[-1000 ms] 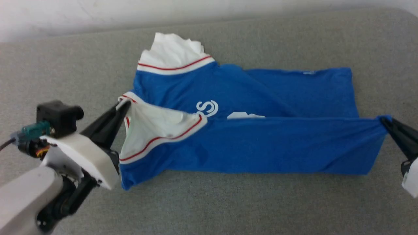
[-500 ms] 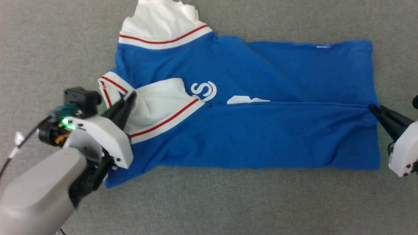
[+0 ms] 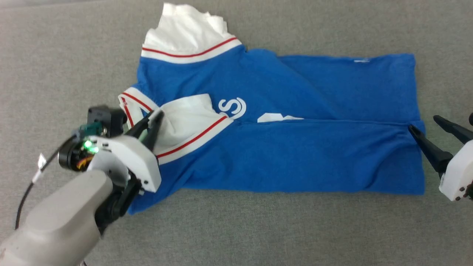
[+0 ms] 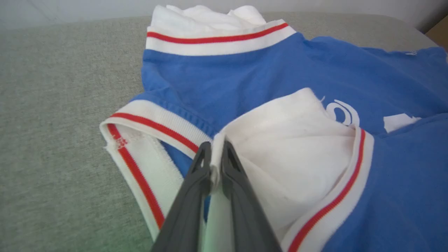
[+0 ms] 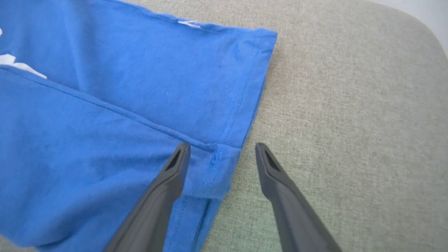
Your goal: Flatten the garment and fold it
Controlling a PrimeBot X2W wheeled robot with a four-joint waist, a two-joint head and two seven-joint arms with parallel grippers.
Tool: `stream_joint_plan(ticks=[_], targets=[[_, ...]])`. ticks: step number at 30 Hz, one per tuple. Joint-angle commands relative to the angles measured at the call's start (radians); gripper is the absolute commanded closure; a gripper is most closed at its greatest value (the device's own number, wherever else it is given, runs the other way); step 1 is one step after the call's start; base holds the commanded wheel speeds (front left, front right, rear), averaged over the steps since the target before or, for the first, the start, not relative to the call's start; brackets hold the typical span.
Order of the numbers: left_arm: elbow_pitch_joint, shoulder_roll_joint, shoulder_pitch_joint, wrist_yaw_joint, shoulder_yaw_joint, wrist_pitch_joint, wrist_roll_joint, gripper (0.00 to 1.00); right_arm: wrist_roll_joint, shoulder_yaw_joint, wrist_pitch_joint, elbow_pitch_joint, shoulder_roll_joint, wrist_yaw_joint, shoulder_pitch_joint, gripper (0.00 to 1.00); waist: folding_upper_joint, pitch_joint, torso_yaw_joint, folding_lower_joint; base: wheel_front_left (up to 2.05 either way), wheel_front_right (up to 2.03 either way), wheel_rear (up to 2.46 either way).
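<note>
Head view: shirt (image 3: 295, 155) flat-ish on pad (image 3: 258, 229), long axis runs from my L claw (image 3: 155, 115) to R claw (image 3: 423, 122). L claw narrow, pinching white sleeve (image 3: 184, 118) at shirt's collar end. R claw wide, empty, straddling hem corner (image 5: 213, 164).

Grey-beige woven fabric surface (image 3: 258, 229) is stretching out flat, kinda like a padded table top. It's curving into 1 rounded corner (image 5: 402, 42), a pale wall (image 4: 70, 10) is sitting right behind it, and soft even light is falling across everything.
</note>
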Motion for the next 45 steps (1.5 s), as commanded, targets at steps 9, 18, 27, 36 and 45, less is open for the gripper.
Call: stream_joint_plan(ticks=[9, 18, 27, 36, 45], targets=[[-0.13, 0.041, 0.201, 0.096, 0.106, -0.145, -0.015, 0.0, -0.025, -0.135, -0.085, -0.075, 0.049, -0.002, 0.148, 0.0, 0.0, -0.173, -0.004, 0.0, 0.0, 0.0, 0.0], [-0.437, -0.037, 0.555, 0.242, 0.421, -0.153, 0.306, 0.0, -0.255, -0.404, -0.201, -0.243, 0.292, -0.002, 0.386, 0.0, 0.0, -0.235, 0.009, 0.0, 0.0, 0.0, 0.0], [-0.456, -0.255, 0.886, 0.201, 0.604, -0.154, 0.494, 0.0, -0.436, -0.461, -0.204, -0.373, 0.528, -0.002, 0.561, 0.0, 0.0, -0.271, 0.006, 0.0, 0.0, 0.0, 0.0], [-0.354, -0.272, 0.847, 0.08, 0.621, -0.1, 0.55, 0.0, -0.47, -0.469, -0.181, -0.395, 0.549, -0.002, 0.565, 0.0, 0.0, -0.269, 0.03, 0.0, 0.0, 0.0, 0.0], [-0.252, -0.219, 0.651, 0.036, 0.538, 0.219, 0.552, 0.0, -0.462, -0.441, -0.166, -0.385, 0.547, -0.002, 0.538, 0.0, 0.0, -0.219, 0.034, 0.0, 0.0, 0.0, 0.0]])
